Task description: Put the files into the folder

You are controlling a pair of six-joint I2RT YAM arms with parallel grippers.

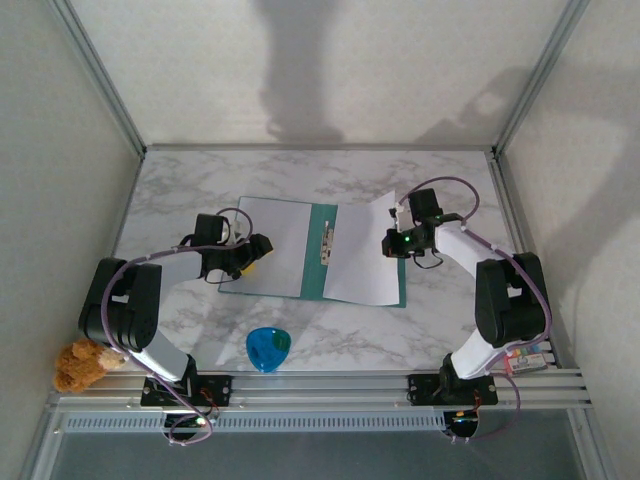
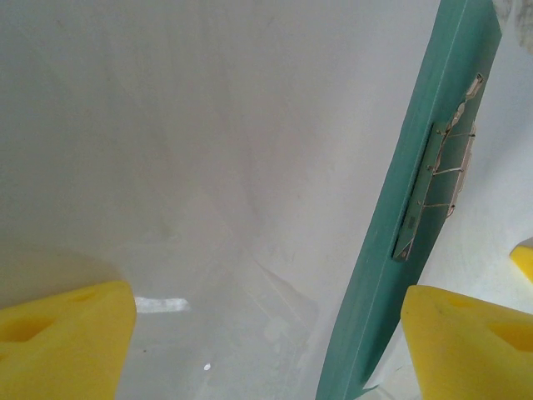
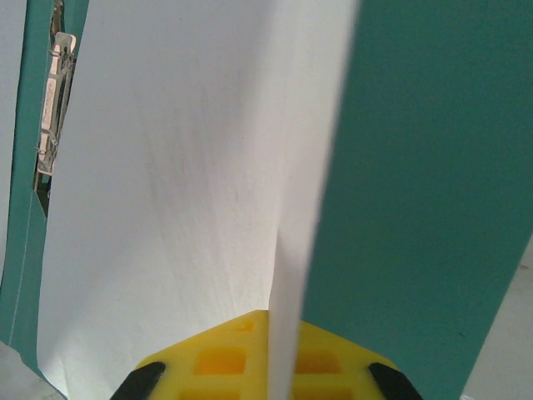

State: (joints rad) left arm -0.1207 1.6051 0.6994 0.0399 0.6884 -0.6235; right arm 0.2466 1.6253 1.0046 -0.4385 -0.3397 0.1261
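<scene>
Yellow pads (image 3: 221,362) of the right gripper (image 3: 271,350) press together on the edge of a white paper file (image 3: 166,208), pinching it so that the sheet stands up from the teal folder (image 3: 416,167) beneath. From above, the right gripper (image 1: 392,243) holds the file (image 1: 360,260) near the middle of its right edge, which curls upward while the rest lies flat on the right leaf of the open folder (image 1: 315,270). The left gripper (image 1: 258,255) sits over the folder's pale left leaf near its outer edge, jaws spread wide and holding nothing. Its wrist camera shows the left gripper (image 2: 266,337) with that leaf between the pads and the folder's teal spine (image 2: 400,208), carrying a metal clip (image 2: 414,196), just to the right; whether the pads touch the leaf cannot be told.

Counted: two arms, one folder and one file, though any sheets beneath it cannot be told. One blue plastic cup (image 1: 268,348) lies near the folder's front edge, and one brown plush toy (image 1: 80,365) sits beside the left arm's base.

Everything rests on a white marble-patterned bench (image 1: 180,190), enclosed by plain pale walls (image 1: 330,70) on aluminium posts, with an aluminium rail (image 1: 320,385) along the near edge.
</scene>
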